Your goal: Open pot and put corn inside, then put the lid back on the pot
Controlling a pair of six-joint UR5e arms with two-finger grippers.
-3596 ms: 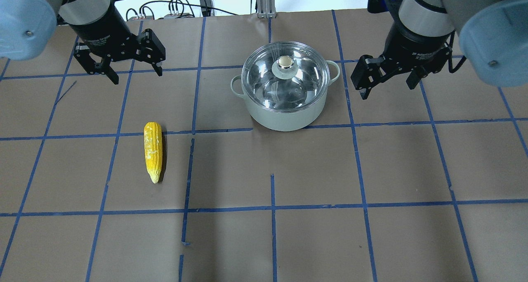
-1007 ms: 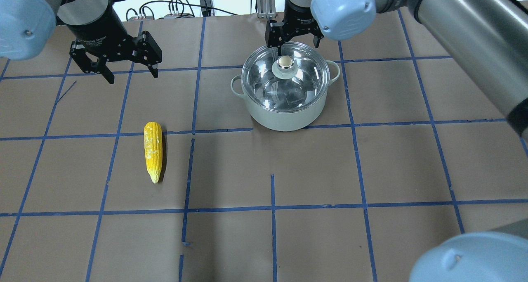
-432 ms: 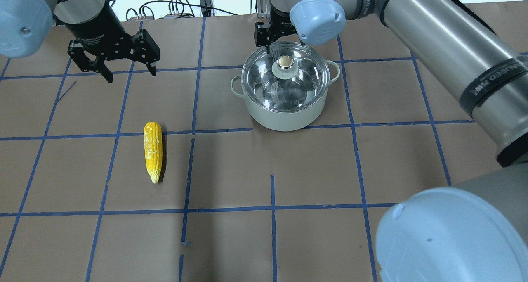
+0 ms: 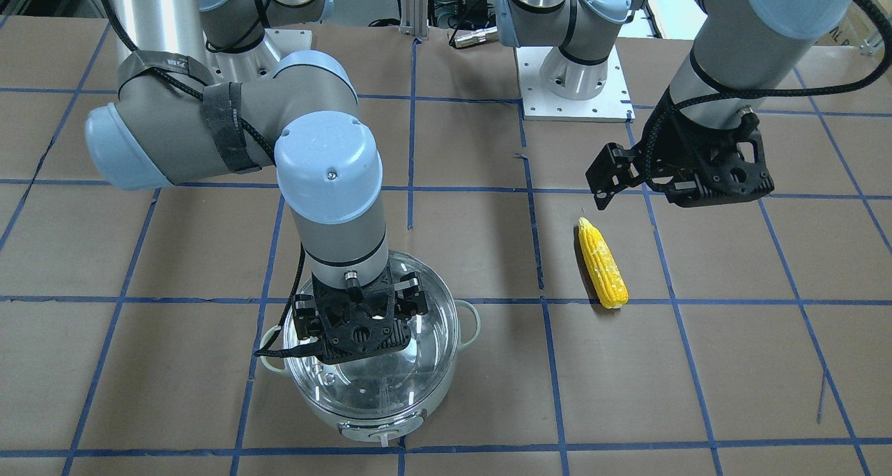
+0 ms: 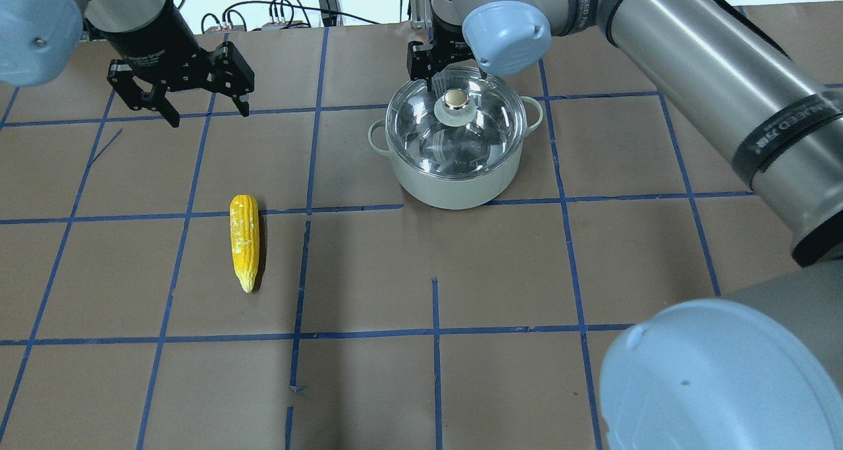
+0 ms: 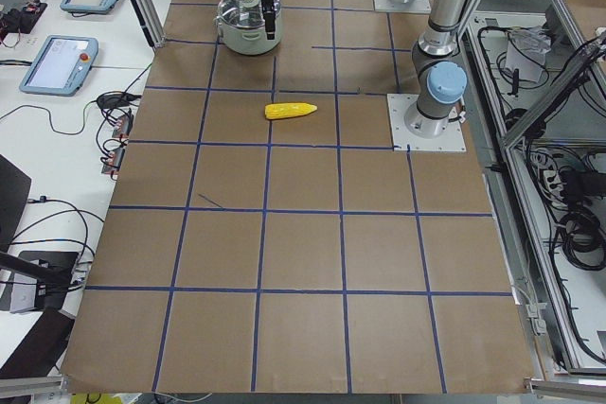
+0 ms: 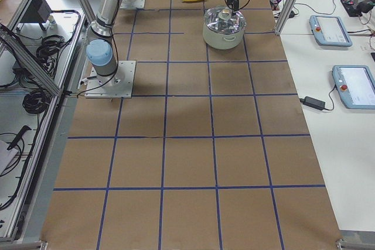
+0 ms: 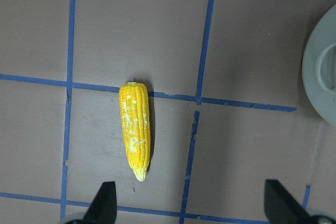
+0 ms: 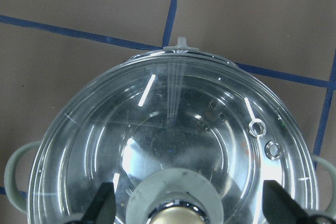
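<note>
Brown gridded table (image 5: 593, 272): I had the right gripper (image 5: 456, 80) spread over the lid (image 5: 454, 140), pot (image 5: 454, 190) unopened, corn (image 5: 244, 239) untouched below the spread left gripper (image 5: 209, 115).

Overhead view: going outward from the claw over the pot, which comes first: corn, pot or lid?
1. The lid, directly beneath the right gripper.
2. The pot, under that lid, near the view's centre.
3. The corn, lying far off on the view's left.

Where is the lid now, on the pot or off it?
On. The lid sits level on the pot; the open right gripper hovers over it.
</note>
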